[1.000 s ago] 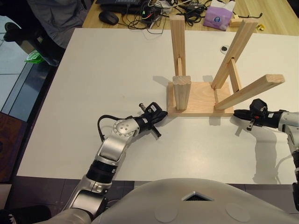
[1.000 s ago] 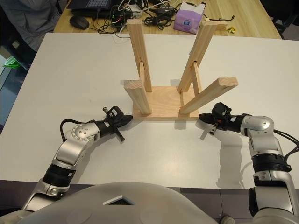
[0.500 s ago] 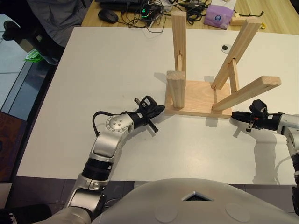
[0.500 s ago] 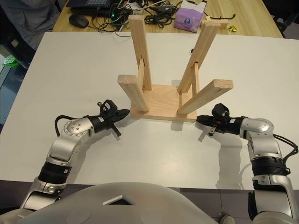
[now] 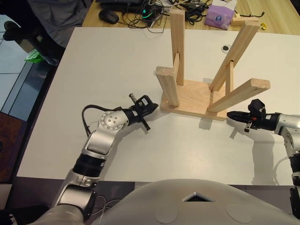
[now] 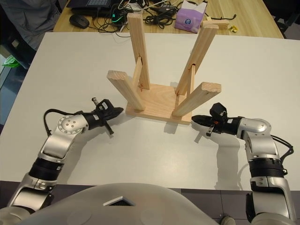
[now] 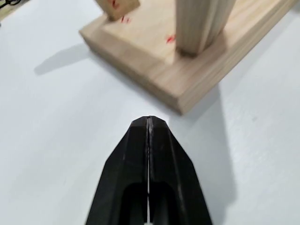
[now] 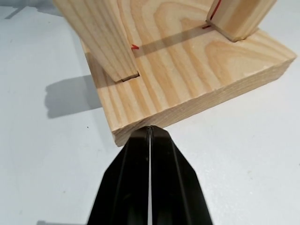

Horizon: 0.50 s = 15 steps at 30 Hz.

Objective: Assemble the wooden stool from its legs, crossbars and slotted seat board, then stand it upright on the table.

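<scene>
Up close, right hand [image 8: 149,128], pressed together, touches seat board [image 8: 187,79]; left hand [image 7: 148,118], likewise, apart.

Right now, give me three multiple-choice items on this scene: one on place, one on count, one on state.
1. Where is the seat board?
A. Flat on the table, legs up
B. Standing on its legs
C. Lifted in the air

2. How many legs rise from it?
A. Two
B. Three
C. Four

3. The left tool is:
A. Open
B. Shut, holding nothing
C. Shut on a leg

Answers: 1 A, the board lies on the white table. 2 C, four legs show in the eye views. 3 B, the left wrist view shows it closed, short of the board.
</scene>
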Motion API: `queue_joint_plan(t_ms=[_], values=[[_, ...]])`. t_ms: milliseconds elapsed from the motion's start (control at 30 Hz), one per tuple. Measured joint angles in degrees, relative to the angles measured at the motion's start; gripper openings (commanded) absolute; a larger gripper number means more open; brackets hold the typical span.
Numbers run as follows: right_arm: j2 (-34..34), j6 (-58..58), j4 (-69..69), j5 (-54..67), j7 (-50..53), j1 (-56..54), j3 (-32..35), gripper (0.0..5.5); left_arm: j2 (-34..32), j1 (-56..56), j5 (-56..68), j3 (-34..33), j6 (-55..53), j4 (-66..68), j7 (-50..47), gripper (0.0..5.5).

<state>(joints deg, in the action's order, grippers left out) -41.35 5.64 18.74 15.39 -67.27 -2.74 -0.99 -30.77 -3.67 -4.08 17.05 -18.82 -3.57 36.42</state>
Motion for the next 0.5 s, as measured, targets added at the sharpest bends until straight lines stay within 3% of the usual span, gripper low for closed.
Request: queue_joint_plan(t_ms=[500], values=[[-0.49, -2.26, 0.81, -3.45, -1.03, 0.33, -1.16, 0.05, 2.69, 0.15, -0.08, 2.07, 2.24, 0.16, 1.74, 0.0]])
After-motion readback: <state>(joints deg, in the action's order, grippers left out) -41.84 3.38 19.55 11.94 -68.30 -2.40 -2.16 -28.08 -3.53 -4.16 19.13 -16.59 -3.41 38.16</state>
